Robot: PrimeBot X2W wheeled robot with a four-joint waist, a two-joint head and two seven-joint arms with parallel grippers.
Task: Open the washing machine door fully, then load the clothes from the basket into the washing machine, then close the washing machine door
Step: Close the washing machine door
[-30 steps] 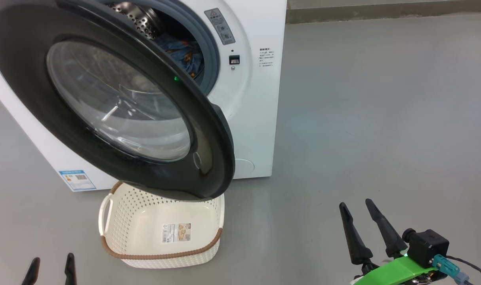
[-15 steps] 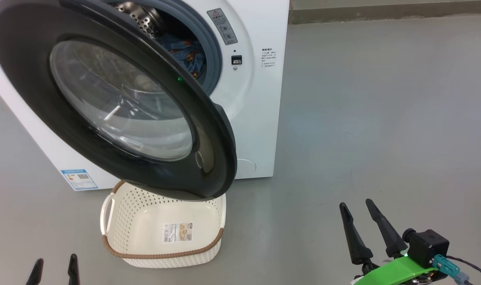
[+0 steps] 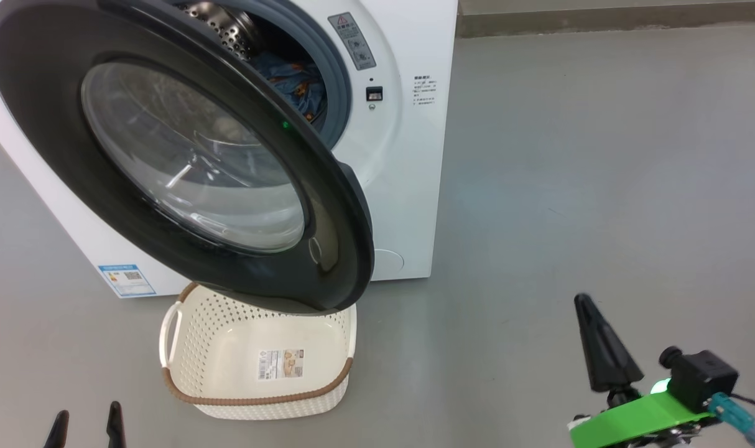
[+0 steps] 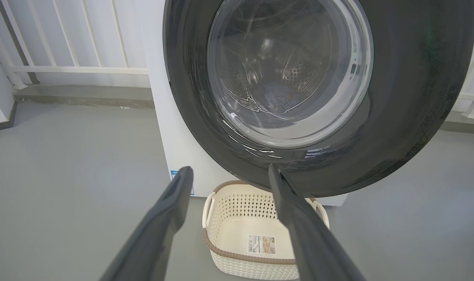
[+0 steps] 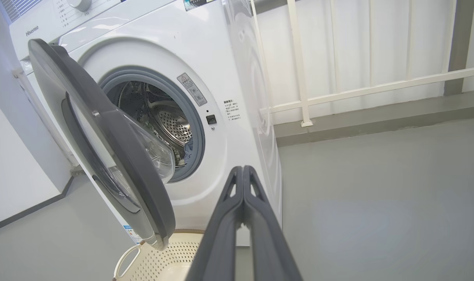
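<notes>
Step in hand, by judgement: shutting the washing machine door, since the clothes lie inside the drum of the washing machine and the basket holds only its label sticker.

Fingers of the right pincer are pressed flat together, nothing held. The left pincer stands wide and empty.

The door hangs part-open, ahead and left of the right pincer and well apart from it, with its free edge the nearest part. The basket sits on the floor between the two pincers, tucked under the door's lower rim. The clothes are beyond the door, past the grey seal.

Joined fingers suit a push, not a grasp. Best contact is likely the black rim near the free edge, on the outer face, off the bulging glass. The push should follow the door's arc, steady, until it shuts fully.

Risk: cloth caught across the seal. None is seen there, though the door hides much of the opening. The left pincer is best kept out of the swing.
</notes>
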